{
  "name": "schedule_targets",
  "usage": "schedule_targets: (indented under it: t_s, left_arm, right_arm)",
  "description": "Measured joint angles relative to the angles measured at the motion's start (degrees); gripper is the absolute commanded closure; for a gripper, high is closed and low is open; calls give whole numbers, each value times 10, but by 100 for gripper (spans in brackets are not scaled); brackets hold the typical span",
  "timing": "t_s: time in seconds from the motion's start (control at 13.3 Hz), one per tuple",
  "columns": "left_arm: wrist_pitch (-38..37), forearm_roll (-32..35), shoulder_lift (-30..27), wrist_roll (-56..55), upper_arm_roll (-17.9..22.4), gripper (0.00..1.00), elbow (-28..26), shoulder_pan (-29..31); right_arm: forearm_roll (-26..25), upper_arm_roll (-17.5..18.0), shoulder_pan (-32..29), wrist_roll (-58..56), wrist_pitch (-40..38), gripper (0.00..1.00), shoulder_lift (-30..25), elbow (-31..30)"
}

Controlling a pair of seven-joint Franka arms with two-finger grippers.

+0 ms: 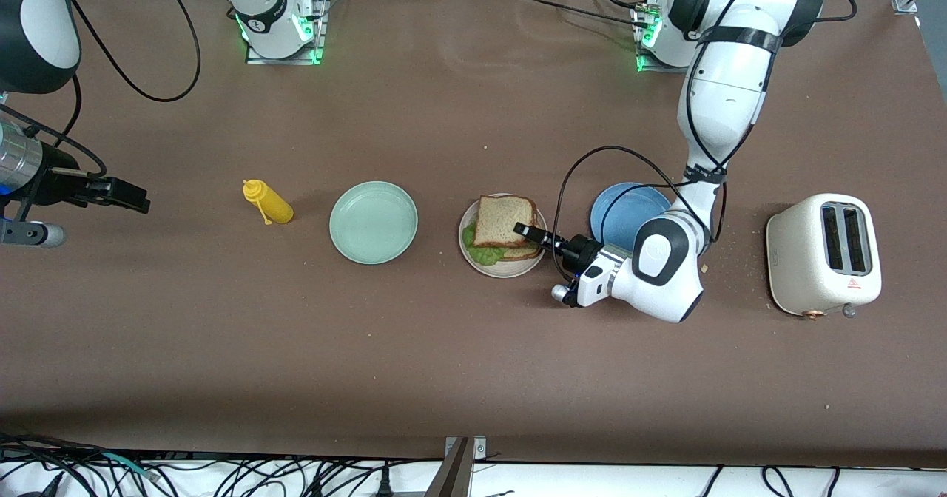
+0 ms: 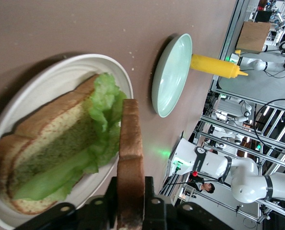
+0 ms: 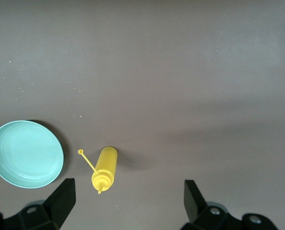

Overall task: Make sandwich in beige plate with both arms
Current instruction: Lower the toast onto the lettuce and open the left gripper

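Observation:
The beige plate [image 1: 510, 271] lies mid-table and holds a bottom toast slice [image 1: 524, 254] with a green lettuce leaf [image 1: 481, 253] on it. My left gripper [image 1: 527, 232] is shut on a second toast slice [image 1: 505, 220] and holds it flat over the lettuce and plate. In the left wrist view the held slice [image 2: 131, 143] shows edge-on between the fingers of the left gripper [image 2: 131, 184], above the lettuce [image 2: 101, 124], the lower slice [image 2: 41, 139] and the plate [image 2: 61, 62]. My right gripper [image 1: 137, 201] waits open and empty over the right arm's end of the table; it also shows in the right wrist view [image 3: 128, 201].
A mint green plate [image 1: 373, 222] and a yellow squeeze bottle [image 1: 268, 201] lie between the beige plate and the right gripper. A blue plate [image 1: 629, 212] lies under the left arm. A cream toaster [image 1: 823, 253] stands toward the left arm's end.

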Motion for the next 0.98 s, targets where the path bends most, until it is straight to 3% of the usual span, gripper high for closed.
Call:
schedule_targets:
  t_s: [0.68,0.98]
  left_arm:
    - [39,0,3,-5,16,0,2,6]
    - [40,6,-18,-35,43,0,8,9]
  right_arm:
    - [0,-1,0,0,0,0,0,0]
    - [0,-1,-1,0,1,0,0,0]
